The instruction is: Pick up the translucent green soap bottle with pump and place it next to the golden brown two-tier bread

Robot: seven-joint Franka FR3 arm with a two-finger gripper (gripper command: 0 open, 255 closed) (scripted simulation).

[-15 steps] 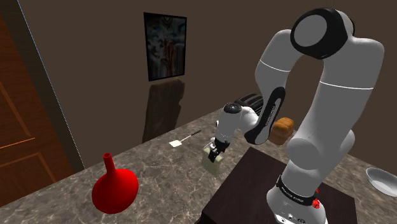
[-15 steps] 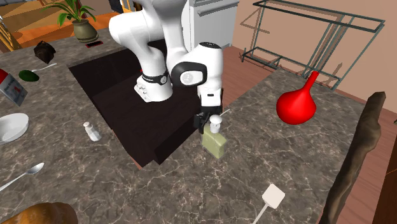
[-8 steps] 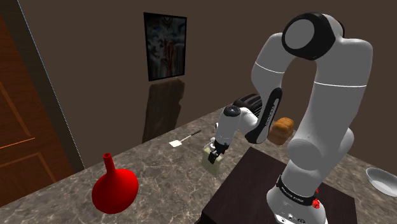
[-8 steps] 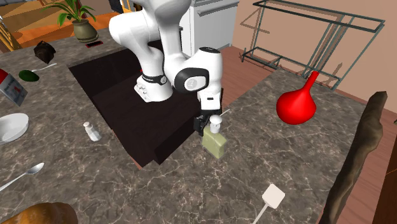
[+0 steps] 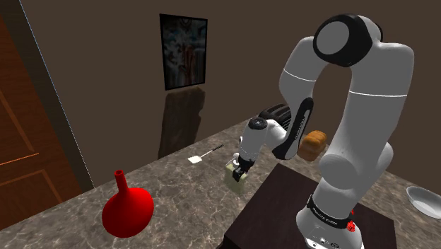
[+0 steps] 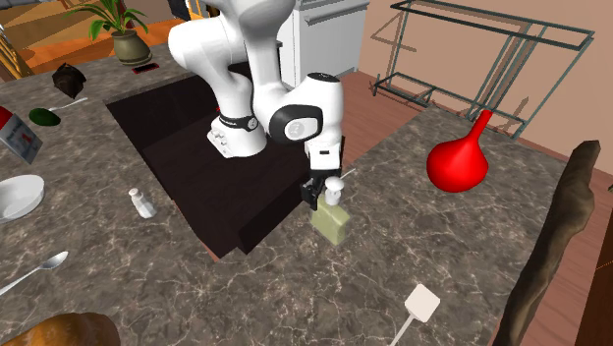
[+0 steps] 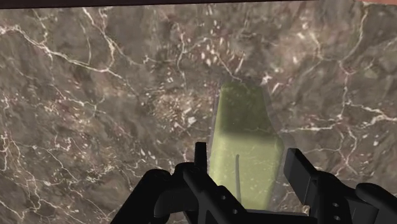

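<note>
Marble counter (image 5: 177,191), white arm (image 5: 367,106) folded downward, end effector (image 7: 248,167) vertical, spread wide astride pale green soap bottle (image 6: 331,222)

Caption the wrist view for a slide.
Black gripper around the translucent green soap bottle on a marbled counter.

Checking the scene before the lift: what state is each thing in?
Bottle: upright on the counter.
Gripper: at the bottle's top.
Vase: upright.
Spatula: lying flat.
Shaker: upright.
Bowl: right way up.
Spoon: lying flat.
</note>
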